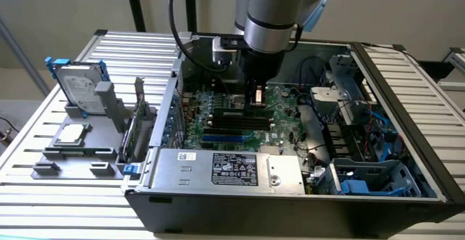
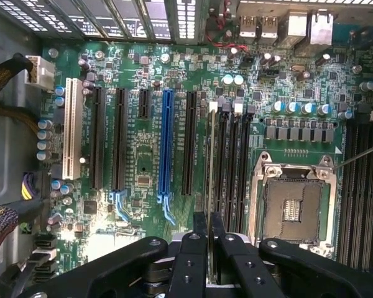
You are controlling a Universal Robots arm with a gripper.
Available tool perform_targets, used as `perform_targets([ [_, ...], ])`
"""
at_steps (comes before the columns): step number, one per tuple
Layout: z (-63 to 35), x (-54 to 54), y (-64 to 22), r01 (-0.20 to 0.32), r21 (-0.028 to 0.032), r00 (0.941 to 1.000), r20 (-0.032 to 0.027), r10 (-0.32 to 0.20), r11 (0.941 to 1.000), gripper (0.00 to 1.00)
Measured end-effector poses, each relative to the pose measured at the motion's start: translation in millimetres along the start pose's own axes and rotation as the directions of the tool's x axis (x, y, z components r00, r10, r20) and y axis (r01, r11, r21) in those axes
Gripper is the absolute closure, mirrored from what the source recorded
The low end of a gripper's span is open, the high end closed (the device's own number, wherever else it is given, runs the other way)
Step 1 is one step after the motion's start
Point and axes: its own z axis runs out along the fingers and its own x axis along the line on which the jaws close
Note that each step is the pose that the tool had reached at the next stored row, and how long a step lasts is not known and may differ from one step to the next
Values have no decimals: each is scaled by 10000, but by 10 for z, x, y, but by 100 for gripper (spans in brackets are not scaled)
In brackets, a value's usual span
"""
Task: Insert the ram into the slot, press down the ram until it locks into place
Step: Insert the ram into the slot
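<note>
My gripper (image 1: 254,99) hangs straight down inside the open computer case, over the motherboard (image 1: 283,101). In the wrist view its black fingers (image 2: 196,239) are shut on the ram (image 2: 211,161), which shows edge-on as a thin pale line running away from the gripper (image 2: 209,228). In the exterior view the ram (image 1: 231,112) is a dark flat stick under the fingertips, level with the board. It stands along the outermost slot of a row of parallel black memory slots (image 2: 235,167), the one nearest the expansion sockets. I cannot tell how deep it sits or how the end latches stand.
The CPU socket (image 2: 292,202) lies just beyond the memory slots. A bright blue connector strip (image 2: 166,146) and black expansion sockets lie on the ram's other side. The power supply (image 1: 225,166) fills the case front. A hard drive (image 1: 76,87) and a green expansion card (image 1: 138,120) stand at the exterior view's left.
</note>
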Motion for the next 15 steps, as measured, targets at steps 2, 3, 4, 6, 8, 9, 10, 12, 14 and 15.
perform_targets([
  [2, 12, 0, 1, 1, 5, 10000, -7, -1, 10000, 87],
  [3, 18, 0, 2, 0, 6, 10000, -10, 0, 10000, 87],
  [4, 24, 0, 3, -1, 6, 10000, -13, 1, 10000, 87],
  [6, 38, 0, 5, -1, 6, 10000, -16, 1, 10000, 87],
  [8, 54, 0, 6, -1, 6, 10000, -17, 1, 10000, 87],
  [9, 64, 0, 7, 0, 6, 10000, -16, 0, 10000, 87],
  [10, 72, 0, 7, 0, 6, 10000, -17, 0, 10000, 87],
  [12, 90, 0, 7, -1, 6, 10000, -17, 1, 10000, 87],
  [14, 107, 0, 6, -1, 6, 10000, -17, 1, 10000, 87],
  [15, 114, -1, 6, 0, 6, 10000, -17, 0, 10000, 87],
])
